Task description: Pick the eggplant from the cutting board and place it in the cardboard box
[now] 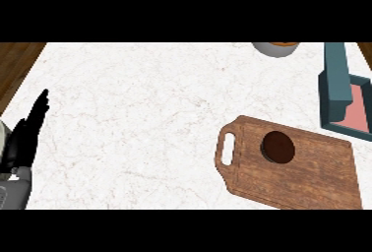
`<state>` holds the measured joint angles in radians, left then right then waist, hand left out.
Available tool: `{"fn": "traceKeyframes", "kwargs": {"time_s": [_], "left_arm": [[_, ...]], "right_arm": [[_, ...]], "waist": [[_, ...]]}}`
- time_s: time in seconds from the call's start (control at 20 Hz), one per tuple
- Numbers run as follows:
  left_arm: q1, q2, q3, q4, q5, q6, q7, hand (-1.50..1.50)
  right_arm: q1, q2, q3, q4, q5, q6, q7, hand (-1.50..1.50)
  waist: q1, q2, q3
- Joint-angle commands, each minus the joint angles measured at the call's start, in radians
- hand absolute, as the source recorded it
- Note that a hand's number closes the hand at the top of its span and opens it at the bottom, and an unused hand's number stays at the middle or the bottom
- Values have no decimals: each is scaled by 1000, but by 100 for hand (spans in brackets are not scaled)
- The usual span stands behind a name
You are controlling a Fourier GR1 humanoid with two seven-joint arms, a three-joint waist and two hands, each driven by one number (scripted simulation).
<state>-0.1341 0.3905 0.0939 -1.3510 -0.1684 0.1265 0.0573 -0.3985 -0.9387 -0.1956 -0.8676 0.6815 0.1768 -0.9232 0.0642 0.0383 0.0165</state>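
Left robot hand (25,135): matte black, slim fingers tapering to pointed tips. Forearm (13,194) below it: plain grey, smooth, a faint curved outline visible.

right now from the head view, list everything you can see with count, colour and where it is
counter: one, white marbled, fills most of the view
cutting board: one, brown wood with a handle slot, lower right on the counter
eggplant: one, dark and round as seen from above, on the cutting board near its handle end
box: one, teal walls with a pink inside, right edge, past the board's far end, partly cut off
bowl: one, grey with something orange in it, top edge, mostly cut off
wood surface: brown, beyond the counter's left edge
left forearm: one, grey, lower left corner
left hand: one, black, open, fingers up, resting at the left edge
right hand: not in view
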Motion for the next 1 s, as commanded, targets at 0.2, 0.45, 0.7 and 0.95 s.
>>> {"fn": "traceKeyframes", "kwargs": {"time_s": [0.2, 0.45, 0.7, 0.95], "left_arm": [[-12, -7, -4, 14, -10, 8, -7, 0], [-23, -4, -6, 28, -10, -3, -12, 0], [-51, -20, -28, 20, -20, -2, 18, 0], [-64, -3, -15, 46, -14, -19, 9, 0]], "right_arm": [[-96, -68, -105, 141, -146, -1, -332, 150], [-140, -68, -59, 192, -184, 75, -363, 150], [-216, -63, -4, 211, -245, 190, -321, 150], [-305, -30, 53, 266, -281, 254, -252, 150]], "waist": [[1, -6, -2], [23, -4, -6], [27, -9, -8], [32, -8, -11]]}}
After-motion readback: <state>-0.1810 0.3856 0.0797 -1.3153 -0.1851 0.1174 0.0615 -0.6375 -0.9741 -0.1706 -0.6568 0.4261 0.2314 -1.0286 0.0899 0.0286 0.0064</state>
